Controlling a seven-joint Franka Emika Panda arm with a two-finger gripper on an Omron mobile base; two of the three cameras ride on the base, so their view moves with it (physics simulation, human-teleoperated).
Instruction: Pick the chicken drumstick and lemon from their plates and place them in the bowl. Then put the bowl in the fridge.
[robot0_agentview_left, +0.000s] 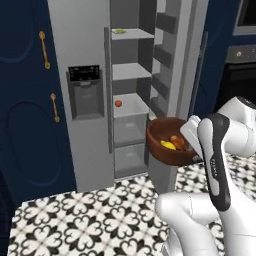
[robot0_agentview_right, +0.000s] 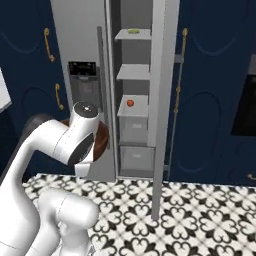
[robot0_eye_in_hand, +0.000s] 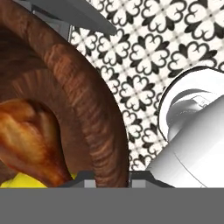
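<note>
Tool (robot0_eye_in_hand: 112, 177) clamps the rim of the bowl (robot0_agentview_left: 162, 145) — glossy, wood-grained, deep and round — held in air beside the open fridge (robot0_agentview_left: 90, 60). Inside: golden-brown drumstick (robot0_eye_in_hand: 30, 140), yellow lemon (robot0_agentview_left: 168, 145). Patterned tile floor (robot0_agentview_left: 75, 220) below.

fridge (robot0_agentview_left: 85, 75) door open, middle shelf (robot0_agentview_left: 131, 105) free, small orange item (robot0_agentview_left: 118, 103) on the shelf below

Bowl (robot0_agentview_left: 165, 142) is glossy reddish-brown with wood grain; inside it – a golden-brown drumstick (robot0_eye_in_hand: 30, 140) and a bright yellow lemon (robot0_agentview_left: 168, 145). Fridge (robot0_agentview_left: 85, 60) is grey steel, black dispenser panel (robot0_agentview_left: 84, 73), grey shelves (robot0_agentview_left: 131, 71) – one holds a small orange-red fruit (robot0_agentview_left: 118, 103). Cabinets (robot0_agentview_left: 25, 100) navy with brass handles (robot0_agentview_left: 44, 50); floor (robot0_agentview_left: 75, 220) white with black floral pattern.
</note>
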